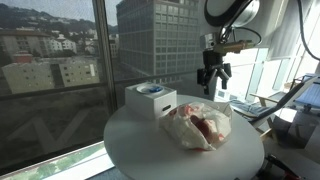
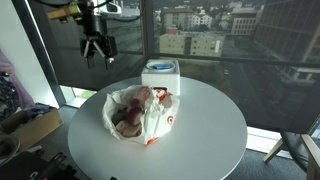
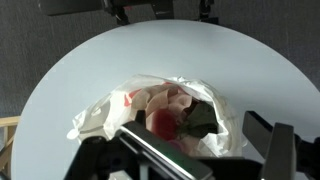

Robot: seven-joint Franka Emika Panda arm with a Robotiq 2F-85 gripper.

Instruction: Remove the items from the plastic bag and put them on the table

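Observation:
A crumpled white plastic bag (image 1: 200, 125) with red print lies on the round white table (image 1: 140, 150). It shows in both exterior views (image 2: 140, 112). In the wrist view the bag (image 3: 165, 110) gapes open, with pinkish, red and dark items inside. My gripper (image 1: 213, 72) hangs in the air above the bag and apart from it, also seen from outside (image 2: 98, 47). In the wrist view its two fingers (image 3: 200, 160) stand wide apart with nothing between them.
A white box with something blue on top (image 1: 150, 100) stands on the table beside the bag, near the window (image 2: 160, 75). Large windows lie behind the table. Bare table surface (image 2: 210, 140) lies on the side away from the bag.

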